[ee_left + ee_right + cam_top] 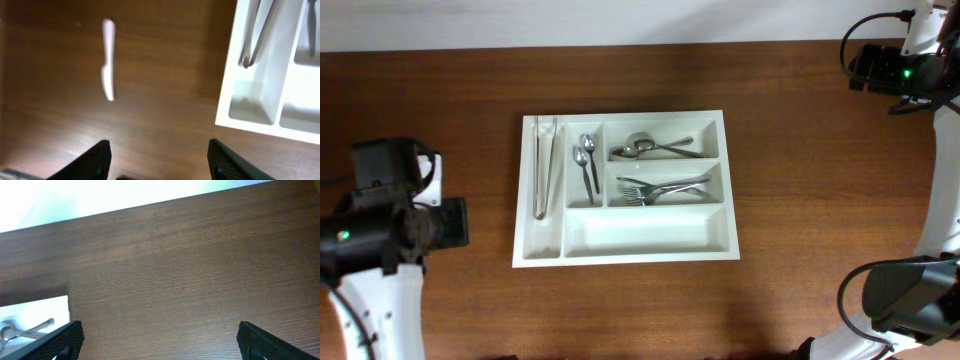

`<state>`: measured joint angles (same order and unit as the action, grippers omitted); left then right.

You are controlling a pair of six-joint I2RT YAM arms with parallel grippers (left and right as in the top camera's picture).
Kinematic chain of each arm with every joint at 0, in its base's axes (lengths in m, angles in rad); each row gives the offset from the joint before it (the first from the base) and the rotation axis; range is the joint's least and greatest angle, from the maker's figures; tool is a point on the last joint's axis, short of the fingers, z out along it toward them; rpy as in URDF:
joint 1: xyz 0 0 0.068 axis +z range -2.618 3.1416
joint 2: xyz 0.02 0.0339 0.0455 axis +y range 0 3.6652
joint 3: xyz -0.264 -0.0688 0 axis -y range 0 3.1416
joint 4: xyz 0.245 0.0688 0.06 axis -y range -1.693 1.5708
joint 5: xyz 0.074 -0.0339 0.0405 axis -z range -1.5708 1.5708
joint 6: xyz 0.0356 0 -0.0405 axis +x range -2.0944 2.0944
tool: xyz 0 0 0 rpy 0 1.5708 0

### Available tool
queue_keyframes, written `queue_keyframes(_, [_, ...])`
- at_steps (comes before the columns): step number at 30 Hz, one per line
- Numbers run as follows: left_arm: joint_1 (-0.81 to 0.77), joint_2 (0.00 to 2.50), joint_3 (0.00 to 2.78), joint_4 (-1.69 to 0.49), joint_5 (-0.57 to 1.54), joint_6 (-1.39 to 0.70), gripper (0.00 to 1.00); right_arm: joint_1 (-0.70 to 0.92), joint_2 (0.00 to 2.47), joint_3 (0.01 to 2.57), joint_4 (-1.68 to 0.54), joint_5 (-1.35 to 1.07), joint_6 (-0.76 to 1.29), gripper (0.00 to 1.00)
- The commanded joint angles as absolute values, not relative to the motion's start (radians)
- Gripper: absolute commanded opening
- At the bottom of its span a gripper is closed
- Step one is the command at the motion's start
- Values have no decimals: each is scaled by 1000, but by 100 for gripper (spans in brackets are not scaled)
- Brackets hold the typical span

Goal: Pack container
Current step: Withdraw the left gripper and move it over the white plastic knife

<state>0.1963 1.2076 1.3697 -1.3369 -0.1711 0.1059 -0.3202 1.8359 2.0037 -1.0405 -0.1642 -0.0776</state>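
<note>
I take this for a robotics lab bench, not a kitchen: my left arm (380, 215) and right arm (942, 200) stand at a dark wooden table (800, 130) where a white cutlery tray (630, 258) holds metal spoons and forks.

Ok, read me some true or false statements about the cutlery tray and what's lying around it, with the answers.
1. The tongs lie in the leftmost narrow compartment of the cutlery tray. True.
2. The forks sit in the long bottom compartment. False: they are in the middle right compartment, and the bottom one holds nothing.
3. A white plastic knife lies on the table, outside the tray. True.
4. The left pincer is clamped on a teaspoon. False: it is open and holds nothing.
5. Two small spoons share one narrow compartment. True.
</note>
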Motion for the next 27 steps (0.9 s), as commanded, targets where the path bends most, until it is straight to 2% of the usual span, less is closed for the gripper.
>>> queue_keyframes(1, [202, 1228, 1308, -1308, -126, 107, 64, -321, 1841, 2001, -1037, -176, -70, 99])
queue_keyframes(27, [202, 1244, 1294, -1271, -108, 106, 71, -321, 1841, 2001, -1037, -176, -70, 99])
